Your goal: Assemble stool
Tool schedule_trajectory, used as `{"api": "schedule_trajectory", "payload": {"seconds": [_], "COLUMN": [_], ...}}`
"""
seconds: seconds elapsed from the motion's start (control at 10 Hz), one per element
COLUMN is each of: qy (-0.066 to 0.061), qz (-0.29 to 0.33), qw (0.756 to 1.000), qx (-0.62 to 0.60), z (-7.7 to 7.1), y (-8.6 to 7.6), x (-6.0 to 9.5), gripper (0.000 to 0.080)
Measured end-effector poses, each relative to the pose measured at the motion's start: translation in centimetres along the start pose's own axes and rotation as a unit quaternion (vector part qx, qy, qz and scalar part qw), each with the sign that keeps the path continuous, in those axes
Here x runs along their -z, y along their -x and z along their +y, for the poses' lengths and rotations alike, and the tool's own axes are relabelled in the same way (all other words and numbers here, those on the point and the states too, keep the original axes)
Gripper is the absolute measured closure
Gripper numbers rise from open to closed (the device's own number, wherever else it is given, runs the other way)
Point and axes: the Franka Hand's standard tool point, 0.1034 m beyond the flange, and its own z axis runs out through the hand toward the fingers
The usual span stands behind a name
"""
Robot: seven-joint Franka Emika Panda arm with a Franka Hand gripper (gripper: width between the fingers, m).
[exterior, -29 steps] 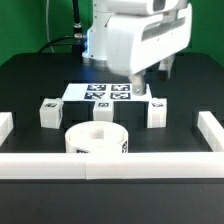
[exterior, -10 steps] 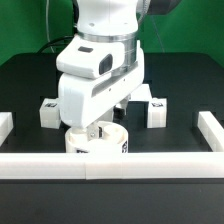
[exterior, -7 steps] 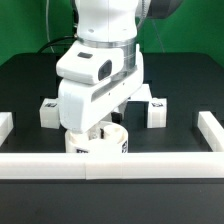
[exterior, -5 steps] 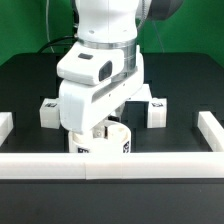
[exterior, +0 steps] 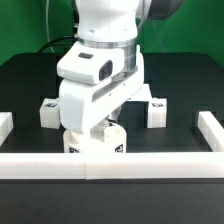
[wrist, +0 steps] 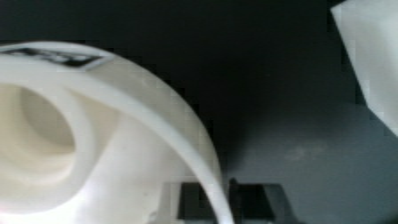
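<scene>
The stool's round white seat [exterior: 118, 138] stands on the black table just behind the front rail, partly covered by the arm. My gripper [exterior: 97, 133] reaches straight down onto it. In the wrist view the seat's thin curved wall [wrist: 125, 110] runs between the two dark fingers [wrist: 192, 200], and my gripper [wrist: 222, 200] is shut on that wall. Two blocky white legs bearing tags stand behind the seat, one [exterior: 47, 112] at the exterior view's left and one [exterior: 157, 110] at its right. A white part [wrist: 370, 60] shows at the edge of the wrist view.
White border rails frame the table: a long one across the front [exterior: 110, 165], a short one at the exterior view's left [exterior: 5, 125] and one at its right [exterior: 210, 128]. The arm's bulky body hides the table behind the seat.
The arm came from the back right down onto the seat. Within the last second the jaws closed on the seat's wall, and the hand sank slightly.
</scene>
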Motion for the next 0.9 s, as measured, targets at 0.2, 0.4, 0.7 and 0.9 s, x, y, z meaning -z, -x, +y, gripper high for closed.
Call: {"api": "schedule_trajectory", "payload": {"seconds": [0.2,0.4,0.7,0.9], "qy": [0.000,0.000,0.000,-0.001], "qz": [0.000,0.000,0.006,0.007], "qw": [1.000,1.000,1.000,1.000], "qx": [0.000,0.000,-0.004,0.003], "z": [0.0,-0.1,-1.8,-3.0], "y": [0.0,-0.2,-4.0,-5.9], "x": [0.0,0.0,0.3,0.3], "gripper": [0.0763,0.0763,0.0763,0.0765]}}
